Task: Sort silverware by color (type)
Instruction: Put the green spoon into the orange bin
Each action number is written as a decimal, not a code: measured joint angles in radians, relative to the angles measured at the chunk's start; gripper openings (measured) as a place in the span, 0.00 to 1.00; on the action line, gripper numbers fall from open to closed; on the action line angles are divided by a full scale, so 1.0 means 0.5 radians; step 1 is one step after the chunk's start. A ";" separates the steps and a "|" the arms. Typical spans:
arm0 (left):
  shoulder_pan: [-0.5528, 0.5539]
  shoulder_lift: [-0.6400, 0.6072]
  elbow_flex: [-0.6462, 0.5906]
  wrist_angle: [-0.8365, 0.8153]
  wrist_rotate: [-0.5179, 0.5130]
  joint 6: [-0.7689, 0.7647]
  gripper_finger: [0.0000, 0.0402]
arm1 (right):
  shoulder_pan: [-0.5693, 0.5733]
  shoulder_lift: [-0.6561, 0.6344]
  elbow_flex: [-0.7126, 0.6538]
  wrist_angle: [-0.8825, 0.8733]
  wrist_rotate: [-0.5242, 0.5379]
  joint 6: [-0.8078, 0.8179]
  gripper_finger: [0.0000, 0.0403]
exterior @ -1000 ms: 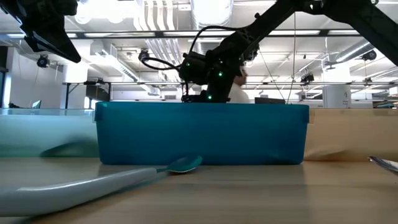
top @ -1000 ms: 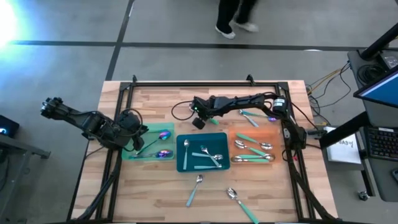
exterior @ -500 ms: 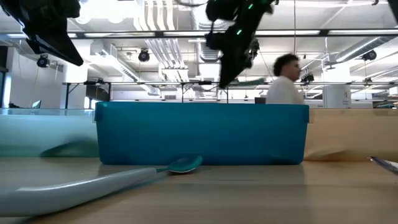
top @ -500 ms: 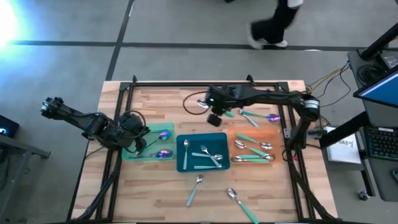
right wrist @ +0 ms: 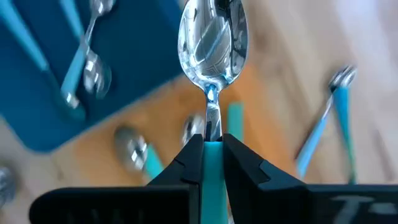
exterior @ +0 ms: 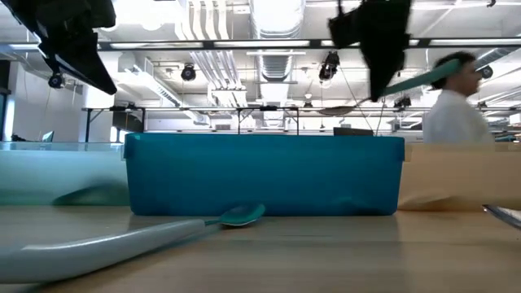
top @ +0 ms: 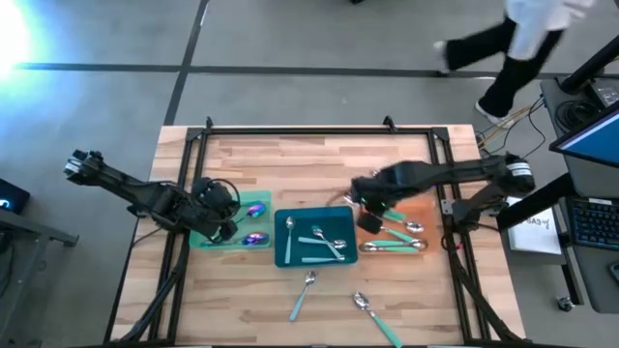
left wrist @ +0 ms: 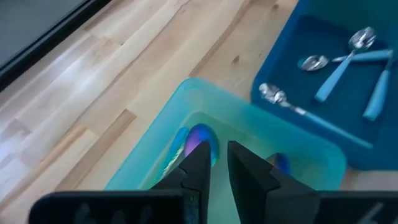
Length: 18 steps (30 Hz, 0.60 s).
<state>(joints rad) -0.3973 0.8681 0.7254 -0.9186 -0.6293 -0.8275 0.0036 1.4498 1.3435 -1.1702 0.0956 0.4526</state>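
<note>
Wooden table (top: pixel 319 159) carries three trays; the right tool (top: pixel 368 212) is clenched on a teal-handled spoon (right wrist: pixel 213 43), just beside the blue tray (top: pixel 282 259), which lies below and to one side of it; it should centre over the orange tray, lower and release gently. A second ago this tool was farther back, nearer the table's far edge. The left tool (left wrist: pixel 213 167), nearly closed and empty, hovers over the teal tray (left wrist: pixel 149 162), purple spoons beneath.
</note>
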 joint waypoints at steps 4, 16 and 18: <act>0.000 0.038 0.000 0.166 0.001 0.009 0.10 | 0.122 -0.090 -0.214 -0.003 -0.006 0.192 0.07; 0.000 0.179 0.000 0.747 0.256 0.138 0.10 | 0.364 -0.188 -0.662 0.017 -0.038 0.591 0.11; 0.000 0.218 0.000 0.814 0.334 0.154 0.10 | 0.387 -0.187 -0.682 0.020 -0.041 0.614 0.17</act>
<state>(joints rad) -0.3973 0.9770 0.7254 -0.5114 -0.4624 -0.7505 0.1973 1.3563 1.0024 -1.1603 0.0752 0.7598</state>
